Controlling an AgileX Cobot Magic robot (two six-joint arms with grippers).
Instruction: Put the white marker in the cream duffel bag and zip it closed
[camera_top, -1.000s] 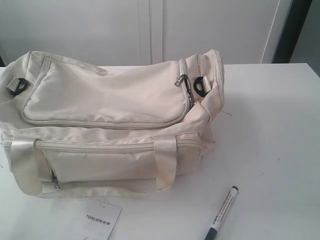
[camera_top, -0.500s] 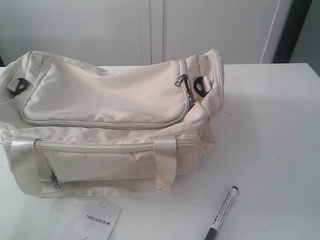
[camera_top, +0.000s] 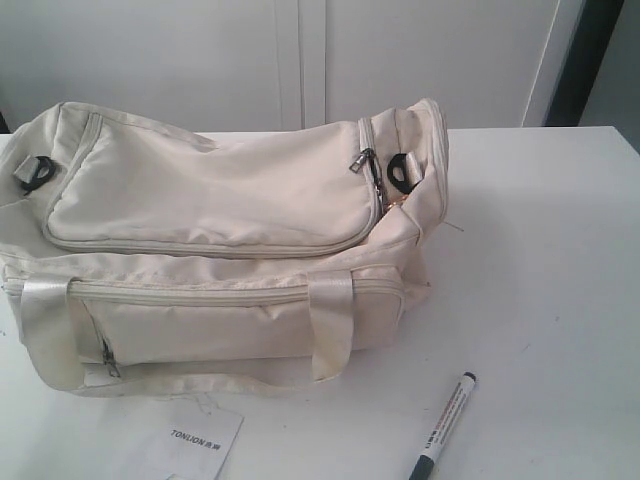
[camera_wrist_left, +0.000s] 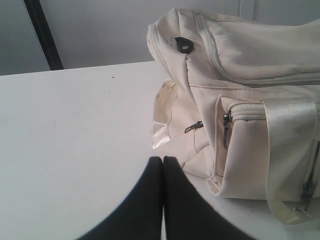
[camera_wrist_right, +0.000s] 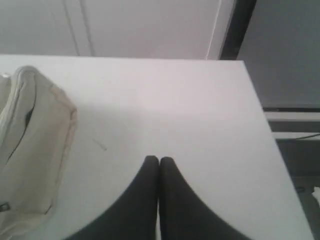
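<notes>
Nothing done: white marker (camera_top: 443, 425) on tabletop (camera_top: 540, 250) near cream duffel bag (camera_top: 220, 200), seemingly zipped shut; left fingers (camera_wrist_left: 145, 200) and right fingers (camera_wrist_right: 142, 200) together, empty

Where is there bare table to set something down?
The white table is bare right of the cream fabric duffel bag, as far as the table edge, behind the slim white black-capped marker. Crowded: the bag fills the left half, a white paper tag in front of it.

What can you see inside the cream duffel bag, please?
Nothing: the soft cream fabric duffel bag looks zipped shut, so its inside is hidden. The slim black-capped white marker lies outside on the white table.
</notes>
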